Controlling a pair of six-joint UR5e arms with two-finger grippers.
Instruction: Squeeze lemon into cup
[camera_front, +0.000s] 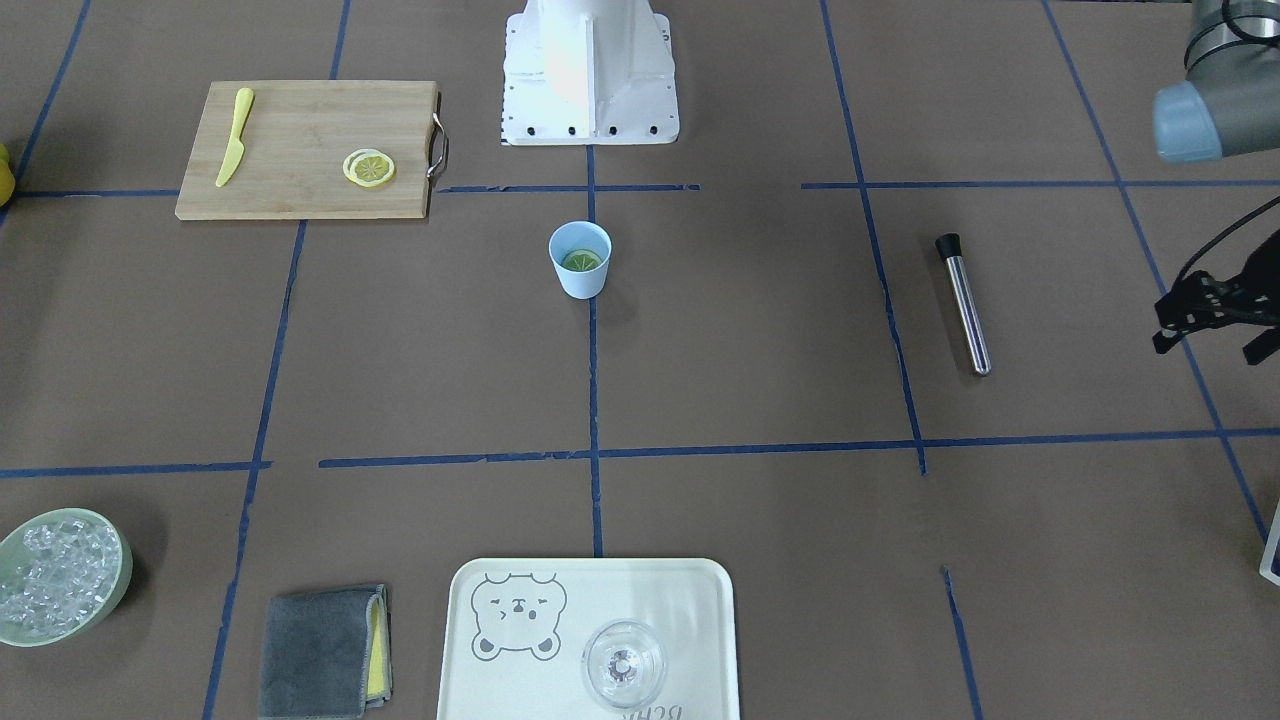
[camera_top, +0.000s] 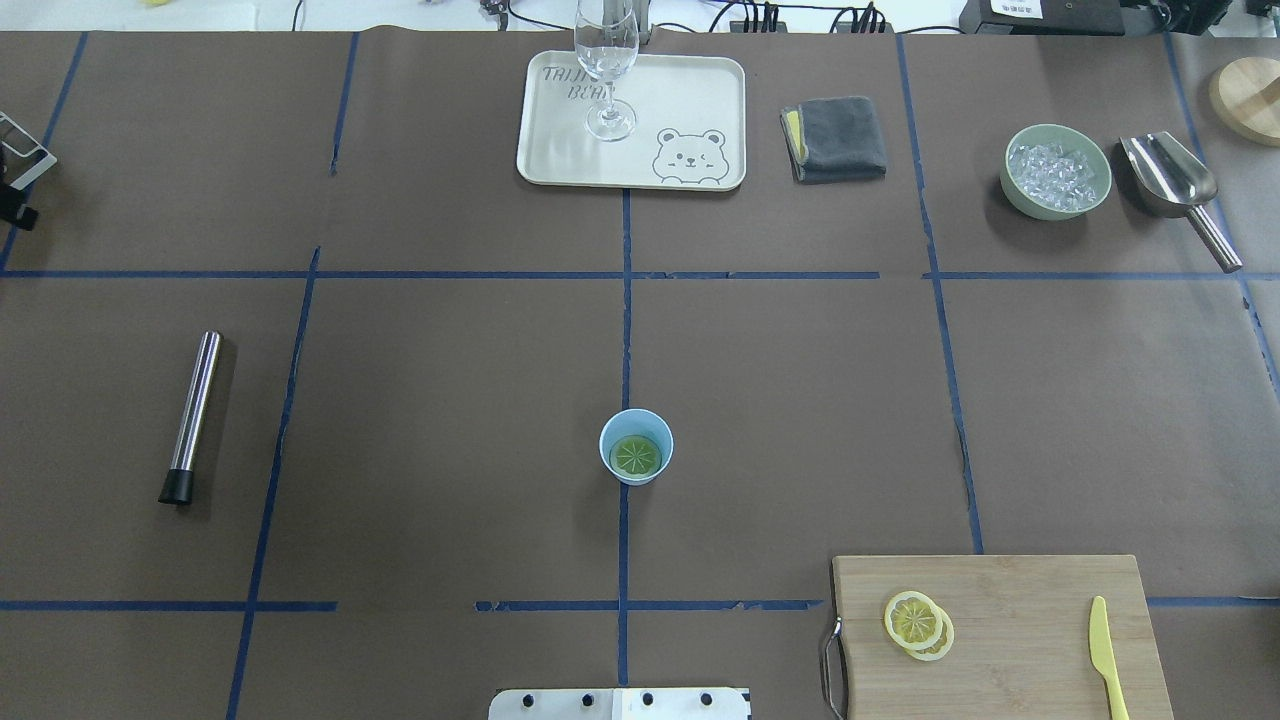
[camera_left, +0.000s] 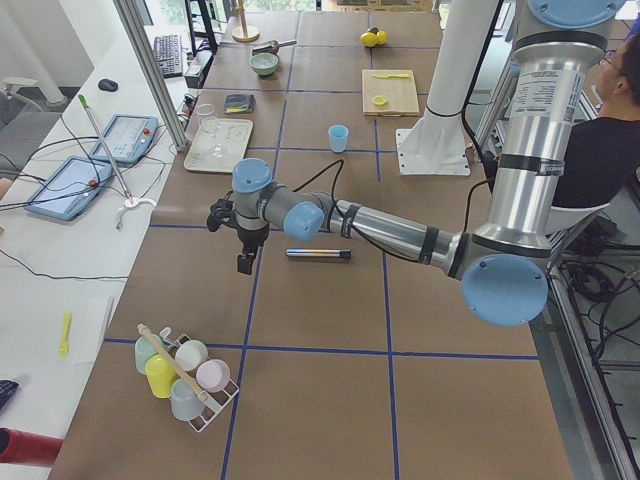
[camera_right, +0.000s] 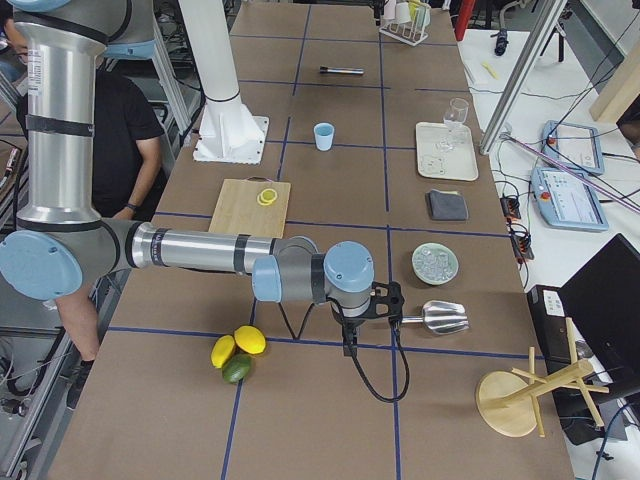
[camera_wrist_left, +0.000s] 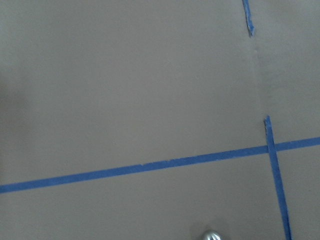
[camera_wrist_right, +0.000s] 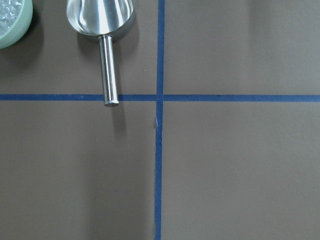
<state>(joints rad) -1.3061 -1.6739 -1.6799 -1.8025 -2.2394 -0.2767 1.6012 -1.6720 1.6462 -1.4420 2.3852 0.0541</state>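
The lemon waits on its board, apart from the cup — left gripper, right gripper parked farther off; both spread wide.

left arm extended, left gripper pointing down, jaws open | right arm extended, right gripper down, jaws open

On my feeds: left arm and right arm, both silver tubes with pale-blue joint caps; a black cable loops off each wrist; the white pedestal, at twelve o'clock in my front view, carries a row of dark screws.
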